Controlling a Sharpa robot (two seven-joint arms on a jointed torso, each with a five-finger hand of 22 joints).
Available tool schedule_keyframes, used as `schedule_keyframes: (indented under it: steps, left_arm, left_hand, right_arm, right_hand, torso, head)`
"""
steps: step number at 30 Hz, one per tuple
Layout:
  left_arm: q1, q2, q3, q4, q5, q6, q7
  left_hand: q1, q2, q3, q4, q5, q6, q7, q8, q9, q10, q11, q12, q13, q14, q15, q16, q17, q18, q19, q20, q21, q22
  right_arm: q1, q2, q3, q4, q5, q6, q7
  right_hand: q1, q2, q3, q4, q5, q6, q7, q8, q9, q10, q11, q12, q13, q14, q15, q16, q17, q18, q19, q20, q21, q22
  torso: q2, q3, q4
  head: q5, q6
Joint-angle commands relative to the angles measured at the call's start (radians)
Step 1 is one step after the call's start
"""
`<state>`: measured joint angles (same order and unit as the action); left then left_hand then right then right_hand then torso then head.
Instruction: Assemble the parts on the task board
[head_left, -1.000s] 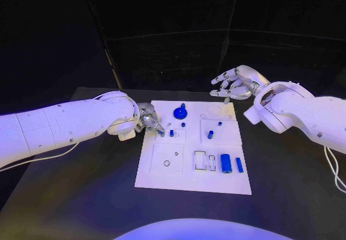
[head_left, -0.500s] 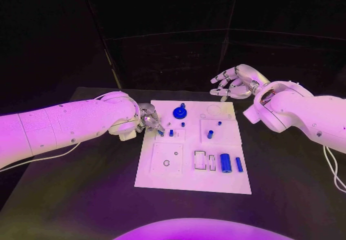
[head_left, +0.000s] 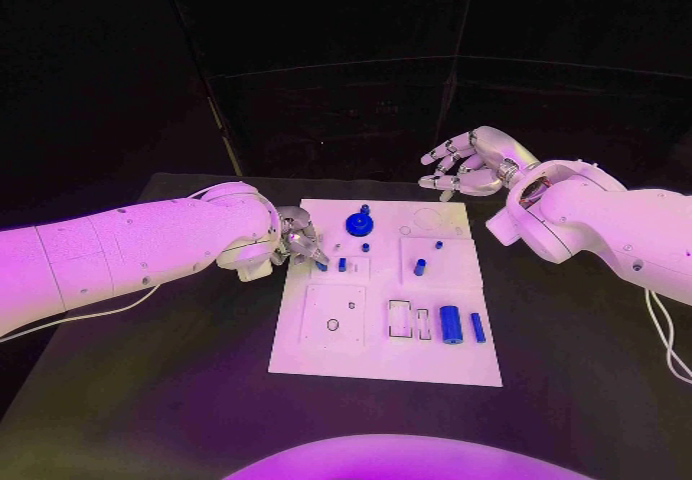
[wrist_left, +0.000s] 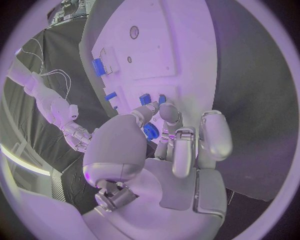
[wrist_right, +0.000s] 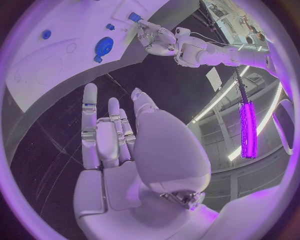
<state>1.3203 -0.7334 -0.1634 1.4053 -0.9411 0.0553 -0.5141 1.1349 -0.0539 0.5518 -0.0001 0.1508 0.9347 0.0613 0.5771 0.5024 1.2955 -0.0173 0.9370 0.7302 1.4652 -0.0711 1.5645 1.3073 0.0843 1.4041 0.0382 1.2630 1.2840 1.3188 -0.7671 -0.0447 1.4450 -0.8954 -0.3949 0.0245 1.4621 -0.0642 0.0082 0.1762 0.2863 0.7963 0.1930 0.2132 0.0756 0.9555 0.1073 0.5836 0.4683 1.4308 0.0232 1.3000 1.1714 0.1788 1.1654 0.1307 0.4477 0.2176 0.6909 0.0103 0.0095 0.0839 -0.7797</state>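
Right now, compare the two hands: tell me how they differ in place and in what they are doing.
The left hand is low at the task board's left edge, its fingers down among the small blue parts; the right hand is raised beyond the board's far right corner. The left hand's fingers curl toward the parts, whether gripping one is unclear; the right hand's are apart and hold nothing. Both are silver, on white arms.

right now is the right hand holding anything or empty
Empty: the right hand hovers beyond the task board's far edge, fingers spread apart, nothing between them in the right wrist view.
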Motion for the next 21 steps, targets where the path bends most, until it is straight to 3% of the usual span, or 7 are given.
schedule_keyframes:
  steps: [1, 21]
  left_arm:
    - [-0.001, 0.002, 0.0, 0.001, -0.005, 0.031, -0.007]
    - [-0.002, 0.011, 0.0, -0.005, -0.005, 0.051, -0.007]
  left_hand:
    - [0.001, 0.002, 0.128, -0.122, 0.006, 0.0, -0.004, 0.007, 0.001, 0.005, -0.003, -0.007, -0.001, 0.101, -0.004, -0.004, 0.242, -0.001, 0.003, -0.002, -0.001, -0.001]
    - [0.001, -0.003, 0.132, -0.125, 0.006, 0.002, -0.005, 0.009, 0.001, 0.009, -0.004, -0.002, 0.005, 0.101, -0.004, -0.003, 0.245, -0.002, 0.003, -0.002, -0.001, -0.001]
  right_arm:
    - [0.002, 0.001, 0.001, 0.0, 0.005, -0.003, 0.011]
    - [0.002, 0.002, 0.001, 0.0, 0.005, 0.0, 0.009]
  right_hand:
    - [0.012, -0.002, 0.0, 0.005, -0.002, -0.003, 0.001, 0.006, -0.001, -0.001, 0.002, -0.004, -0.001, 0.0, 0.005, 0.005, 0.001, 0.005, 0.004, 0.0, -0.003, -0.001]
    - [0.013, -0.002, -0.001, 0.005, -0.001, -0.005, 0.001, 0.008, -0.002, 0.001, 0.002, -0.005, -0.011, 0.0, 0.005, 0.005, 0.0, 0.005, 0.01, 0.0, -0.012, -0.007]
  torso:
    - [0.0, -0.0001, 0.0004]
    - [0.0, 0.0004, 0.0004]
  head:
    - [0.0, -0.001]
    - [0.0, -0.001]
